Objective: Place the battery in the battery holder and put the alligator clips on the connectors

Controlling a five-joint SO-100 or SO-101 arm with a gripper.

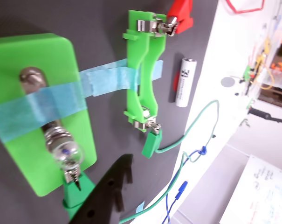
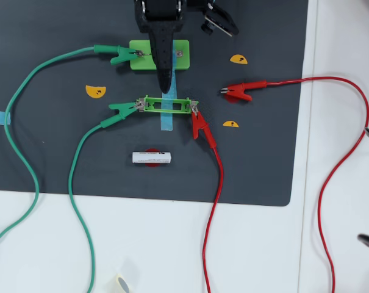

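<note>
Reaching for the battery from here is your main risk: it lies loose on the mat below the empty holder and could roll away at a touch. Your gripper hovers over the plate; I cannot tell whether it is open. One red clip lies unattached.

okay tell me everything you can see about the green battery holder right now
The battery holder is a narrow bright-green open frame, plastic by its look, lying flat on the dark mat and empty. A blue tape strip crosses its middle. Silver tabs sit at both ends: in the overhead view a green clip bites the left one and a red clip the right. The battery lies apart below it.
</note>
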